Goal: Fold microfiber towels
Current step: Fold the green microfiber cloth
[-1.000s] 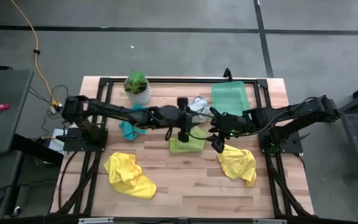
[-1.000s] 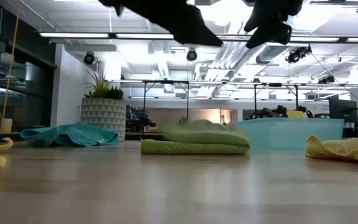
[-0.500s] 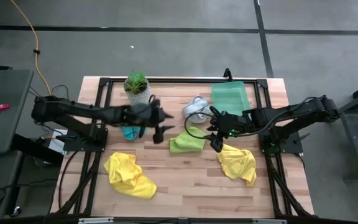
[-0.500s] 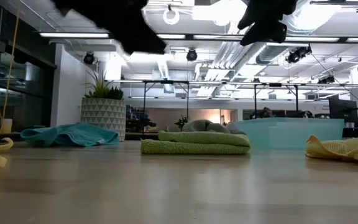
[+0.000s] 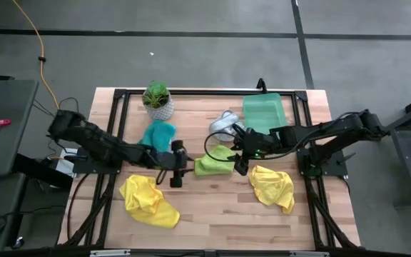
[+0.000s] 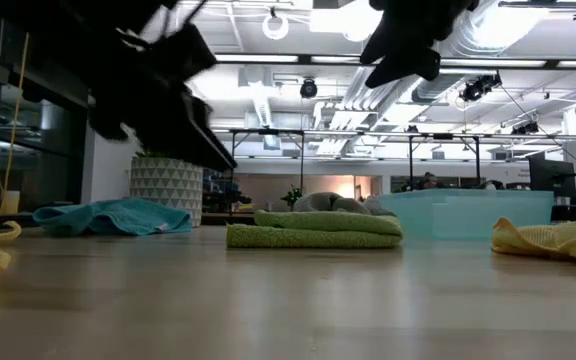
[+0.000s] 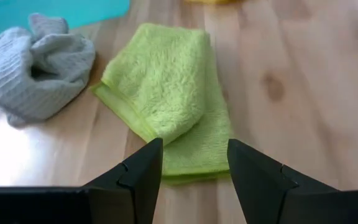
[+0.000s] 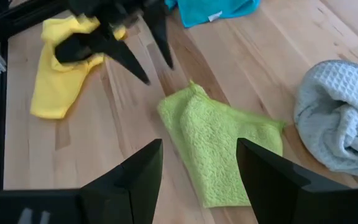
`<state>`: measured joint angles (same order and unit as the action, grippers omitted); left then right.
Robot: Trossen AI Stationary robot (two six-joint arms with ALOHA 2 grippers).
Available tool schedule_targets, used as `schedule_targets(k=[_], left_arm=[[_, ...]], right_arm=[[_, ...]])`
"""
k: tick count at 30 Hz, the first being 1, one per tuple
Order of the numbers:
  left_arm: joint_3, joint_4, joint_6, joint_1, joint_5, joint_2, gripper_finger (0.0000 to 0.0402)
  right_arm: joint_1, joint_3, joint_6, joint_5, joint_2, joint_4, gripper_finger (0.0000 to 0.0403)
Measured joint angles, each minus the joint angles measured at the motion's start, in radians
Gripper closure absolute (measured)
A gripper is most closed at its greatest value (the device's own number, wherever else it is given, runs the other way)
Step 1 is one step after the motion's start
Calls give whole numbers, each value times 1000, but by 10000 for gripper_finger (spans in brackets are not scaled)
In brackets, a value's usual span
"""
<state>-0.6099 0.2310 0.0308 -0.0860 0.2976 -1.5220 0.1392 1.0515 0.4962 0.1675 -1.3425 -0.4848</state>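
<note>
The small lime-green microfiber towel (image 5: 215, 163) lies near the middle of the wooden counter (image 5: 212, 207), already doubled over once, with one folded layer resting on a longer one. The left end effector (image 5: 176, 173) hangs just beside the towel's edge on the left arm's side, its fingers (image 7: 143, 171) parted and holding nothing. The right end effector (image 5: 240, 163) hovers over the opposite edge, also parted and empty.

The step in hand looks like a second fold of this towel. To do it well, each end effector would need to come down on a corner of the same edge, pinch through both layers (not only the top flap), lift just clear of the counter, and carry the edge across evenly so that the layers stay aligned.

Compared with a second ago, the left arm has drawn back from over the towel toward the counter's left side, now reaching in low from there, and its fingers have narrowed a little. The right end effector has shifted slightly toward the counter's centre, its opening unchanged. The crumpled grey-white waffle-weave towel (image 5: 223, 123), near the counter's far edge, has come into plain sight.
</note>
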Motion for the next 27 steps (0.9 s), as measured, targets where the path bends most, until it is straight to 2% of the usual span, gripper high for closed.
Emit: schedule_targets(k=[4, 9, 15, 20, 27], left_arm=[[-84, -6, 41, 49, -6, -113, 232], [-166, -77, 33, 113, -76, -197, 232], [-196, -138, 33, 153, -129, -210, 232], [-196, -159, 26, 178, -252, -214, 232], [-196, -152, 24, 194, -253, -220, 232]], right_arm=[[-10, -1, 0, -12, -1, 4, 206], [-15, -1, 0, -12, 0, 3, 206], [-15, -1, 0, -12, 0, 4, 206], [-15, -1, 0, -12, 1, 4, 206], [-15, -1, 0, -12, 1, 5, 206]])
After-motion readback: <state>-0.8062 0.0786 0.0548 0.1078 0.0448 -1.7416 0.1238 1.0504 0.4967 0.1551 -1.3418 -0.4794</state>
